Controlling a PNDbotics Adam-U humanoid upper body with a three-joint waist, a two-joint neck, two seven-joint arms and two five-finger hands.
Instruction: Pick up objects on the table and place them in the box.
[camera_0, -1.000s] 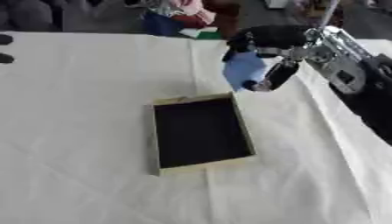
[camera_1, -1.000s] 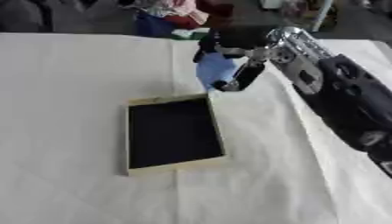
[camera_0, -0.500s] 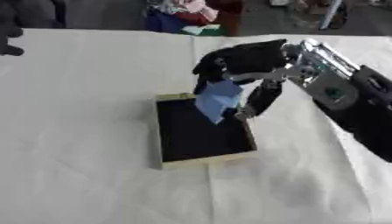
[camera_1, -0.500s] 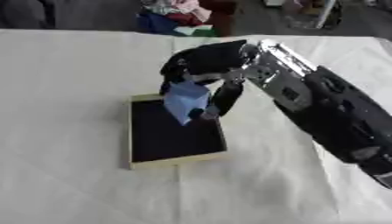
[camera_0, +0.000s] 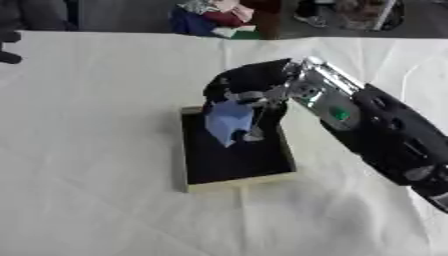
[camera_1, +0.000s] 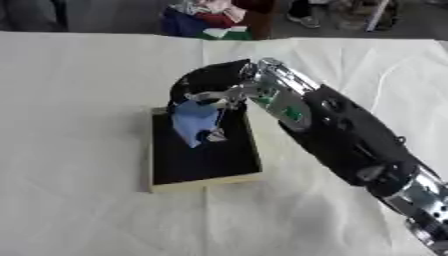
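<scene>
Right hand (camera_0: 248, 90) with blue object (camera_0: 228, 121) now lower, over box (camera_0: 234, 150).

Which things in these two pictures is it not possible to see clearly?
- Blue object: both views blurred; what it is stays unclear.
- Box far end: hidden by the right hand.
- Left hand: cut off by the left edge of the left eye view; fingers unclear.
- Right arm: cut off at the lower right edge.
</scene>
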